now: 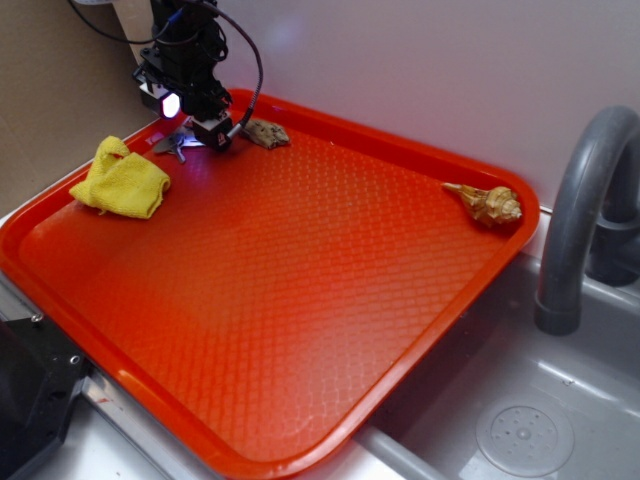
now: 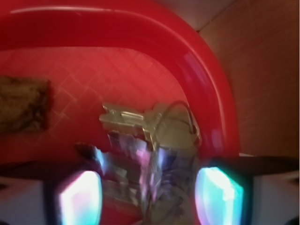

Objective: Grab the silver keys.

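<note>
The silver keys (image 1: pixel 177 146) lie on a ring in the far left corner of the red tray (image 1: pixel 402 150), close to its curved rim (image 2: pixel 201 79). My gripper (image 1: pixel 203 133) is lowered onto them. In the wrist view the keys (image 2: pixel 150 131) stretch from the tray floor down into the gap between my two glowing pads (image 2: pixel 79 197). The gripper (image 2: pixel 149 197) is open, its fingers set wide on either side of the bunch. The lower part of the keys is blurred.
A small brown rough lump (image 1: pixel 266 132) lies just right of the gripper and shows again in the wrist view (image 2: pixel 21 104). A yellow cloth (image 1: pixel 122 180) sits near the tray's left edge. A tan spiky seashell (image 1: pixel 487 203) rests at the right corner. A grey faucet (image 1: pixel 585 200) and a sink (image 1: pixel 520 430) stand to the right.
</note>
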`<state>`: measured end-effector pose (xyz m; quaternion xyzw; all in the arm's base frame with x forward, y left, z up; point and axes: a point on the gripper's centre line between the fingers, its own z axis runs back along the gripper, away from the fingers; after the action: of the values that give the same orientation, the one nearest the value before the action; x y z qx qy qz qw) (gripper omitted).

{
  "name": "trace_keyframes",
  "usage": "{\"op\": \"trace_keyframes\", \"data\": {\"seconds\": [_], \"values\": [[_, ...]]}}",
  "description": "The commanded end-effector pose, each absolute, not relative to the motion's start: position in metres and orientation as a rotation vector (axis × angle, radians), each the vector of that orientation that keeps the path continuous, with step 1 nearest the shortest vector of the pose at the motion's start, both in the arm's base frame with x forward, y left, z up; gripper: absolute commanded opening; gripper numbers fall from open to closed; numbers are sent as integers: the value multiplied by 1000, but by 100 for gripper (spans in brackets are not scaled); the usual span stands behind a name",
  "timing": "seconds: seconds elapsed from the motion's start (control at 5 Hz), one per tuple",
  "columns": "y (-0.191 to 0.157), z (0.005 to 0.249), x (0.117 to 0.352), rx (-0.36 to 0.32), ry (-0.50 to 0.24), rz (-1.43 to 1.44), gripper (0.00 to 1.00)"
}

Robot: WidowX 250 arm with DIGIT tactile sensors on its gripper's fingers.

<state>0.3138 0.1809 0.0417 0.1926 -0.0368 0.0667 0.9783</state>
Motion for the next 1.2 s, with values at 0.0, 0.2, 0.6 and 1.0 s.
{"op": "trace_keyframes", "data": {"seconds": [0.0,0.2,0.6,1.0], "values": [[207,58,313,429,-97,144,0],[205,60,312,429,-103,134,0],[178,88,307,444,-138,125,0],[94,181,268,206,-163,120,0]]}}
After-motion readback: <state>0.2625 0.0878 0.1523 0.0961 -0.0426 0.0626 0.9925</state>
